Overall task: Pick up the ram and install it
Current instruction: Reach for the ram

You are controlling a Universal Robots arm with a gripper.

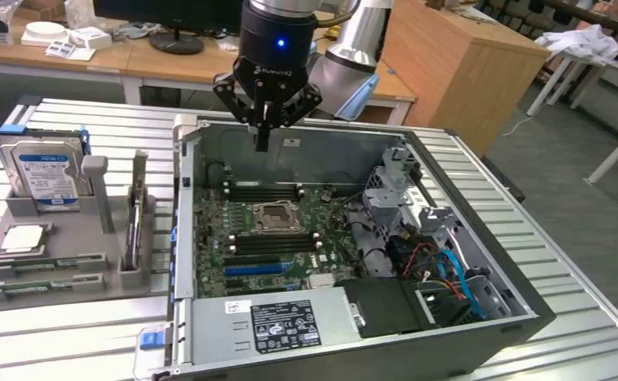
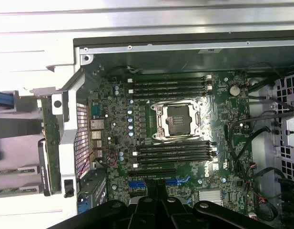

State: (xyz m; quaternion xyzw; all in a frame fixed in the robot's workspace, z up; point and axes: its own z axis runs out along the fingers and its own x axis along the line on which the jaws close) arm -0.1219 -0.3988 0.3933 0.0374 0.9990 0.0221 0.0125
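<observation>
Hand hangs over open PC case, fingers pressed together, apparently empty. Ram, 1 of 2 alike, lies in gray holder, exterior view's left. Clean pick likely needs spread fingers squared across stick's thin faces.

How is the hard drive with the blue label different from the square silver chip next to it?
The hard drive stands upright; the square chip lies flat. The hard drive is bigger with a blue label; the chip is plain silver. Both sit in the grey holder.
</observation>
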